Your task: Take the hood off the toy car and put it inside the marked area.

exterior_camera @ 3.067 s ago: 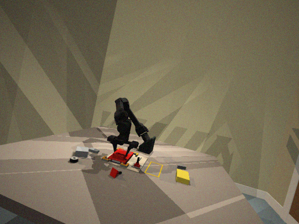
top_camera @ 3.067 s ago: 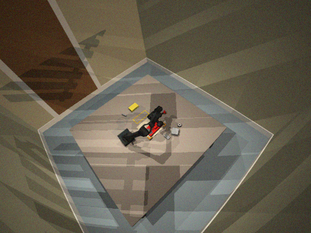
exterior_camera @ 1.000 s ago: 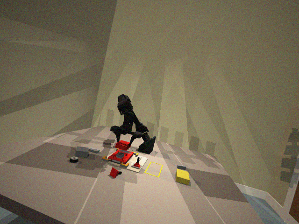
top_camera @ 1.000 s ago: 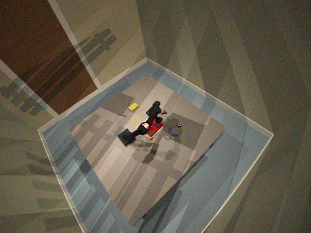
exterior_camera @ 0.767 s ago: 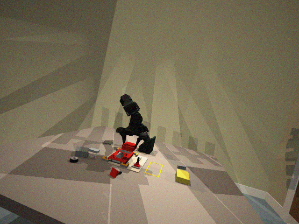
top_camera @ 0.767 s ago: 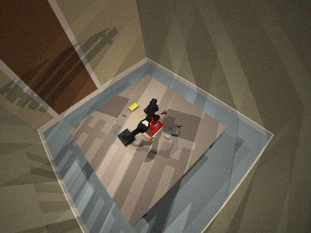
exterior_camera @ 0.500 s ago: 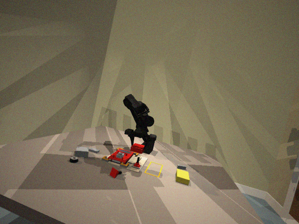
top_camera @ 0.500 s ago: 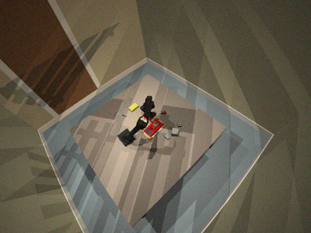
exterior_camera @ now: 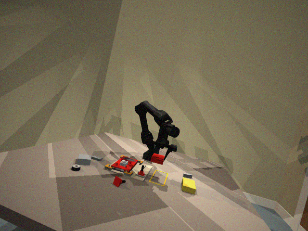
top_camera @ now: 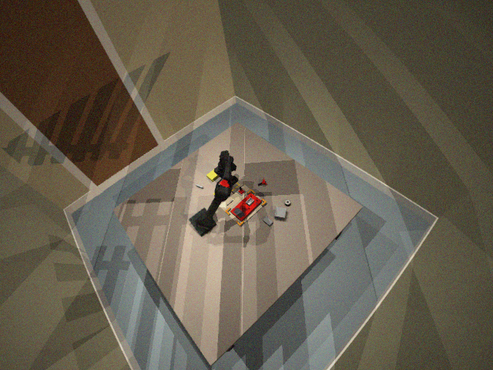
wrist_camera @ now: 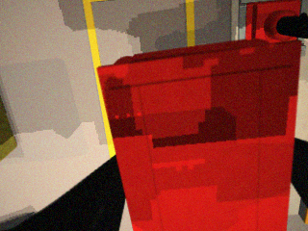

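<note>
Hood held in hand, above surface

Arm (exterior_camera: 151,119) rises from its base, bends sharply at the elbow and comes down again, so the wrist points at the surface (exterior_camera: 99,198). Hand (exterior_camera: 159,155) is closed on the red hood (exterior_camera: 157,158), fingers standing fairly wide on the part's width. Hood is tilted and clear of the surface in the exterior view.

Hood sits just beyond the yellow-outlined marked area (exterior_camera: 158,177) in the exterior view, not yet inside it. Wrist view: hood (wrist_camera: 202,140) fills most of the frame, with the yellow outline (wrist_camera: 98,72) showing past its upper left edge.

Toy car (exterior_camera: 124,164) rests on its pale mat to the left of the hand, well apart from the hood. Yellow block (exterior_camera: 188,185) lies to the right of the marked area. Small red wedge piece (exterior_camera: 117,181) lies near the car, toward the camera. Grey blocks (exterior_camera: 84,159) and black wheel (exterior_camera: 75,167) lie further left.
</note>
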### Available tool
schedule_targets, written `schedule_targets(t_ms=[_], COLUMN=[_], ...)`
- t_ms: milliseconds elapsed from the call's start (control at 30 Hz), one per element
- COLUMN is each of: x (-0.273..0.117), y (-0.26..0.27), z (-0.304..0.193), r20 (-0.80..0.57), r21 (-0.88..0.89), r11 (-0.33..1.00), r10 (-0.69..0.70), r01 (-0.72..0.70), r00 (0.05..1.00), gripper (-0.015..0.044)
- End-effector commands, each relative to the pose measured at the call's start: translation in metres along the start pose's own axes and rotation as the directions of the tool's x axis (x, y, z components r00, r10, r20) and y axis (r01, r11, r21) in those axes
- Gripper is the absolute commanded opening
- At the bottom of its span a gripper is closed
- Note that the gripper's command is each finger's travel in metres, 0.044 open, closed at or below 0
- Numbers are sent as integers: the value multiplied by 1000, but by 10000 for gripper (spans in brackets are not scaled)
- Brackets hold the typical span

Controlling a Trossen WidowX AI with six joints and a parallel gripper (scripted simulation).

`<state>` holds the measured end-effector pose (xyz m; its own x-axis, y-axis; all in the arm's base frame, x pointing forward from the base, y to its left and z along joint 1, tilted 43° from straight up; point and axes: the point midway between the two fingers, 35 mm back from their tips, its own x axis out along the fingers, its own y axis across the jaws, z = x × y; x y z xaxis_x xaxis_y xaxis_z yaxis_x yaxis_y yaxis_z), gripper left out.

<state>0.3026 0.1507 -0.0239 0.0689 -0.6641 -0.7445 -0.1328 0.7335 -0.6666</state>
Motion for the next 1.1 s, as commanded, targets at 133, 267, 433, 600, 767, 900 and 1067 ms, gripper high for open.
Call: schedule_targets(t_ms=[133,267,433,600,767,900,1067], x=[-2,-1,2,6,10,13,17], y=[33,33,33,33,33,33,34], z=[-11,-11,-10,-10,-10,-9,-9], r20=[7,7,7,7,7,7,7], r21=[5,5,5,5,5,5,5], r11=[1000,1000,1000,1000,1000,1000,1000], r10=[1,1,1,1,1,1,1], r01=[-1,-1,-1,-1,-1,-1,-1], r00=[1000,1000,1000,1000,1000,1000,1000], gripper=[0,0,0,0,0,0,0])
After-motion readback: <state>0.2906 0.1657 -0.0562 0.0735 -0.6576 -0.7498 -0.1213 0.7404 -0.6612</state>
